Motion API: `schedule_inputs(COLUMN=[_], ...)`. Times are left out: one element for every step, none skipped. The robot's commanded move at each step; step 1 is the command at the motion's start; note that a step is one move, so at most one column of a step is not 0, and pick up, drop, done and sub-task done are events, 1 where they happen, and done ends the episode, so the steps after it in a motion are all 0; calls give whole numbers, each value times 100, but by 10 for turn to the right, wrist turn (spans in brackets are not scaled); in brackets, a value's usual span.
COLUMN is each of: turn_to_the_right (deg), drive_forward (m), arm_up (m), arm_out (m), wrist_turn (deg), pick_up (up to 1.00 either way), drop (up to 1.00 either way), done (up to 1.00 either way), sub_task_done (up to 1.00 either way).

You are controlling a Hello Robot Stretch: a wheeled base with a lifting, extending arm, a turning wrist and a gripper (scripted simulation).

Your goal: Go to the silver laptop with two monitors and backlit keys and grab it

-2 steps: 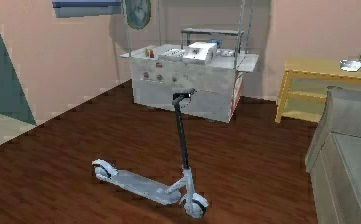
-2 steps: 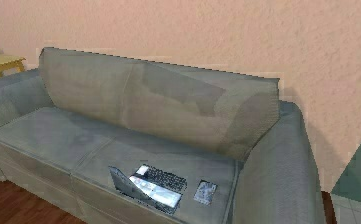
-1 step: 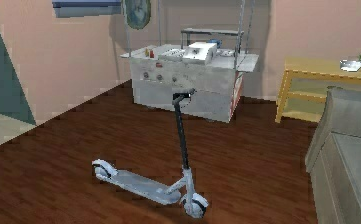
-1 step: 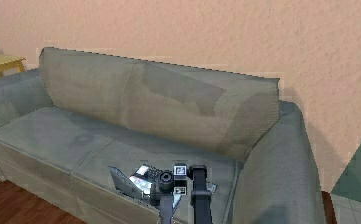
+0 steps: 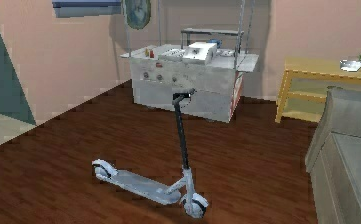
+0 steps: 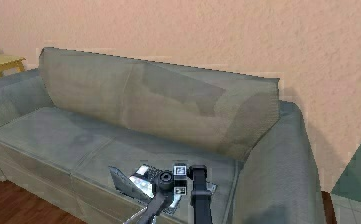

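**Laptop (image 6: 136, 178) lies on the sofa (image 6: 138, 90) seat**

It is silver, resting on the grey seat cushion. Toward its right is the gripper (image 6: 153, 205); whether it holds anything I cannot tell. Probably stiff, smooth, weighty, with fragile screens: grip the base's edge, not a lid.

A silver laptop (image 6: 136, 179) lies on the seat of the grey sofa (image 6: 88, 90).
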Motion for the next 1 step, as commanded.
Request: schedule_inputs(turn_to_the_right=[0], drive_forward=[0], arm_up=[0], arm_out=[0], wrist_turn=[450], pick_up=[0], drop=[0], done=[0], sub_task_done=[0])
